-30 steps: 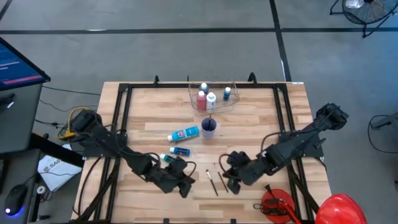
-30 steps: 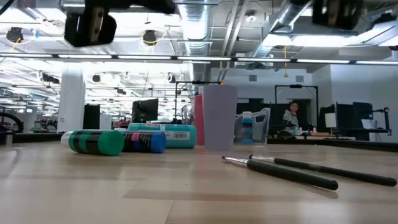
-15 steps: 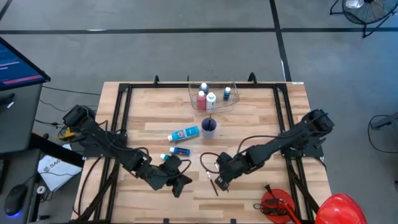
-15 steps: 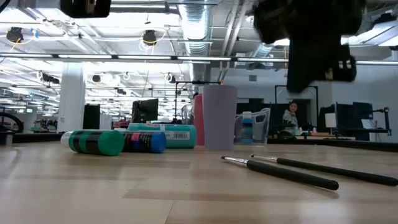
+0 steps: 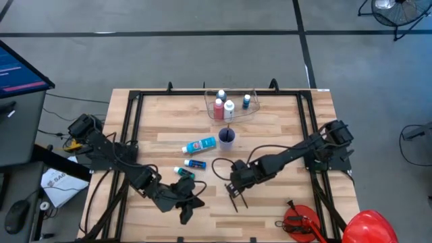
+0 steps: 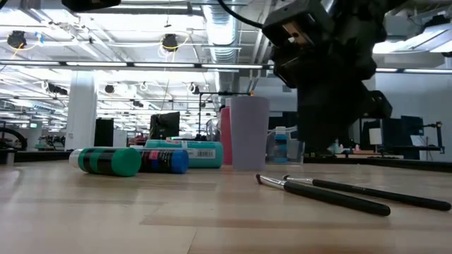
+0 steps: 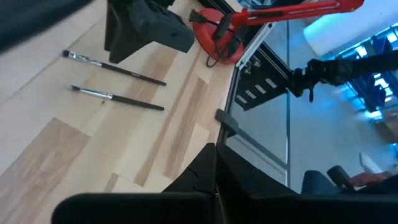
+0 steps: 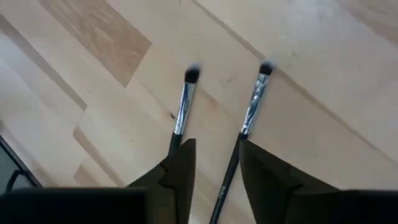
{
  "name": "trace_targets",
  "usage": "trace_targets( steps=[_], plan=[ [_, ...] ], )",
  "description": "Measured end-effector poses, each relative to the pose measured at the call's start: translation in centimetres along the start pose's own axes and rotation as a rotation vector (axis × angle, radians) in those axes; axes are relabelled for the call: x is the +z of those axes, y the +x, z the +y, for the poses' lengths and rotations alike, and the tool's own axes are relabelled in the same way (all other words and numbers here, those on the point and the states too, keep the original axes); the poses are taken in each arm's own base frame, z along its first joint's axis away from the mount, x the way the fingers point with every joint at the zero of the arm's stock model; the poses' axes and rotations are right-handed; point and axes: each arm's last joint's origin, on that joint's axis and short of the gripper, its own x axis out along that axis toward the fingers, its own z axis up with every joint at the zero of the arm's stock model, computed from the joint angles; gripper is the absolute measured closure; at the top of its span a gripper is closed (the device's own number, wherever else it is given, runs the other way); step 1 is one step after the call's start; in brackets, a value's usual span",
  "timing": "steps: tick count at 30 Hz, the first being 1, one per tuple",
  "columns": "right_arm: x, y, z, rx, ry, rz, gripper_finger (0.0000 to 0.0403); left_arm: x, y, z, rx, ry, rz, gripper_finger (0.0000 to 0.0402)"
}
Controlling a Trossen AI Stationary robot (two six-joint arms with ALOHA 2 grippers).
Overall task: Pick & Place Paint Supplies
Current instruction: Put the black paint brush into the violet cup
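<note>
Two thin dark-tipped brushes (image 8: 181, 106) (image 8: 254, 102) lie side by side on the wooden table near its front middle. My right gripper (image 8: 214, 149) hangs open just above them, pointing steeply down. One brush's handle (image 8: 227, 174) runs into the gap between its fingers, and the other passes under one finger. I cannot tell whether the fingers touch either brush. In the low view the gripper (image 6: 328, 92) looms over both brushes (image 6: 332, 199). My left gripper (image 7: 214, 183) is shut and holds nothing, raised near the front left (image 5: 185, 204). A teal bottle (image 5: 183, 172), a blue bottle (image 5: 196, 164) and a light blue tube (image 5: 200, 145) lie on their sides.
A clear tub (image 5: 253, 108) at the far middle holds red (image 5: 219, 108), white (image 5: 229, 106) and blue (image 5: 247, 101) bottles. A blue-purple cup (image 5: 227, 137) stands in front of it. A red desk lamp stands at the front right corner. A black frame (image 5: 131, 135) borders the table.
My right gripper has swung toward the table's left and come down, tipping steeply downward, until it hangs over the two brushes. My left gripper has drawn back a little toward the near left and risen slightly, still shut.
</note>
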Motion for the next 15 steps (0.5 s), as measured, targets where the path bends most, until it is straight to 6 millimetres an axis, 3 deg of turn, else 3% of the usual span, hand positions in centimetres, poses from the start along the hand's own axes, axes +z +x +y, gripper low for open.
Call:
trace_targets(
  steps=[8, 15],
  plan=[
    [1.2, 0.0, -0.4, -0.028, 0.000, -0.070, 0.0254, -0.2, 0.0, 0.3, 0.017, 0.041, 0.030, 0.0402],
    [1.6, 0.1, -1.0, -0.087, 0.009, -0.100, 0.0247, -0.5, -0.1, 0.4, 0.023, 0.054, 0.066, 0.0402]
  ],
)
